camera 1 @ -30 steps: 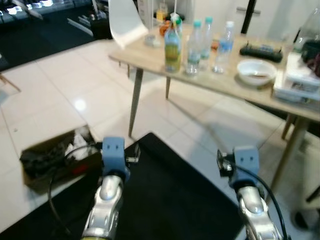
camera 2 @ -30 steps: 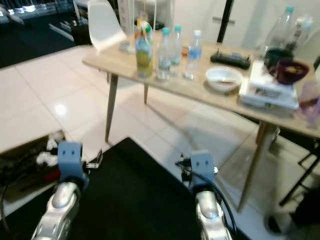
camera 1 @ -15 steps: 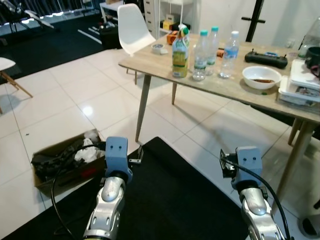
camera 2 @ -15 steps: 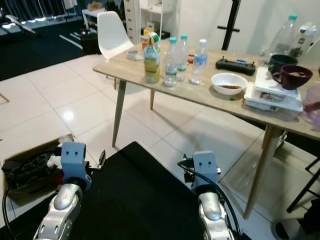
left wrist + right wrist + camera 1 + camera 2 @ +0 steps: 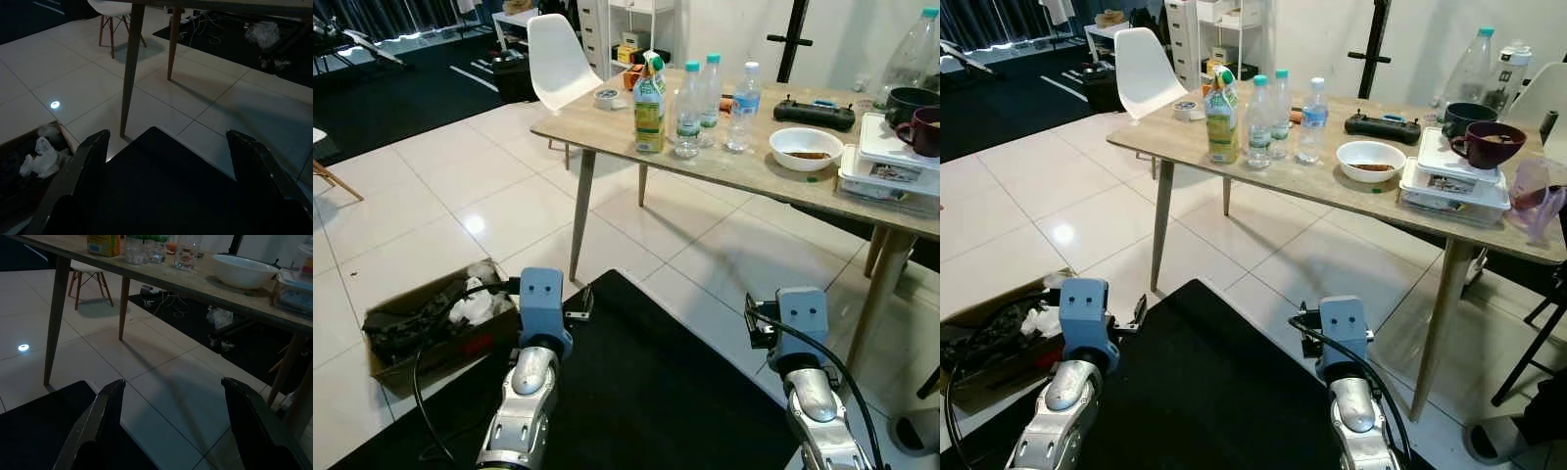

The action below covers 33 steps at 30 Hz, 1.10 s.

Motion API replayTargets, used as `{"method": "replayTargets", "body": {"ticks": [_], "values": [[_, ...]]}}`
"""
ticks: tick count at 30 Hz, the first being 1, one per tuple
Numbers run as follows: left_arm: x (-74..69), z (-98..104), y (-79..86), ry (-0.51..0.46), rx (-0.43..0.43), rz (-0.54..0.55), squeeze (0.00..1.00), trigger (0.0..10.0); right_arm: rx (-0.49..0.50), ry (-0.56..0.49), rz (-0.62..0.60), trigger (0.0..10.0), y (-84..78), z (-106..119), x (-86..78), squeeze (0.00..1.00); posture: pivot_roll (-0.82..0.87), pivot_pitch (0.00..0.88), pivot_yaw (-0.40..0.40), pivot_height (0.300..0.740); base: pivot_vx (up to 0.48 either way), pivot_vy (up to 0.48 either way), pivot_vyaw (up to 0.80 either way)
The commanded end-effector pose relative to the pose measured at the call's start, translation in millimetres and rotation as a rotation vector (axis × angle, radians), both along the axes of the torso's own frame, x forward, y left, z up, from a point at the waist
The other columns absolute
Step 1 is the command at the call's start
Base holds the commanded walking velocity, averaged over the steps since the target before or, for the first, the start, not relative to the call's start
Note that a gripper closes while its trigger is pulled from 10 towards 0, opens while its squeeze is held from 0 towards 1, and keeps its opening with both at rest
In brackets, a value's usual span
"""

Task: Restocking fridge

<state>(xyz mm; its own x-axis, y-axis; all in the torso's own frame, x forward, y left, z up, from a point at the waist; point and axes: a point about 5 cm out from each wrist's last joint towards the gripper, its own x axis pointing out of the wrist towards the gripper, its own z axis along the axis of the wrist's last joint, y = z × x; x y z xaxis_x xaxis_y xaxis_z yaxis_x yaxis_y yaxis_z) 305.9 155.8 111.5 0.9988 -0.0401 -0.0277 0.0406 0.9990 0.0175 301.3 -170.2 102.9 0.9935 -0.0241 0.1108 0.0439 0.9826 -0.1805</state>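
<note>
A light wooden table point(image 5: 607, 122) stands ahead of me across the white tiles. On it are a yellow-green juice carton point(image 5: 648, 103) and three clear water bottles point(image 5: 688, 98) with teal and white caps. Both silver arms reach forward low over a black mat point(image 5: 646, 392), well short of the table. My left gripper point(image 5: 167, 134) is open, with only floor and a table leg between its black fingers. My right gripper point(image 5: 173, 382) is open too and faces the table's underside and edge, empty.
Further right on the table are a white bowl point(image 5: 806, 149), a black controller point(image 5: 814, 114), stacked food containers point(image 5: 899, 168) and a dark red mug point(image 5: 1489, 145). A cardboard box of dark stuff and crumpled white plastic sits on the floor at my left. A white chair point(image 5: 556, 49) stands behind the table.
The whole picture has shifted and cleared from blur, so my whole body has moved. Both arms keep the same pose and the things on the table have not moved.
</note>
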Motion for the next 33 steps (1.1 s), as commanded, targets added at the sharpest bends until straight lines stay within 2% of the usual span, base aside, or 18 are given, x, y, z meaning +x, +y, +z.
{"method": "replayTargets", "body": {"ticks": [1,27,33], "values": [[-3.7,-5.0,3.3,0.020,0.003,0.015,0.00,10.0,-0.002,0.020,-0.013,10.0,-2.3,-5.1,-3.3,0.00,-0.13,0.141,0.055,0.707,0.000,0.000,0.00],[-7.1,-9.0,4.9,0.031,0.006,0.018,0.00,10.0,-0.006,0.023,-0.012,10.0,-2.6,-5.1,-3.8,0.00,-0.13,0.150,0.051,0.707,0.000,0.000,0.00],[-13.5,-7.9,8.1,0.033,0.009,0.022,0.00,10.0,-0.006,0.018,-0.011,10.0,-1.6,-2.4,-5.8,0.00,-0.11,0.214,0.052,0.707,0.000,0.000,0.00]]}}
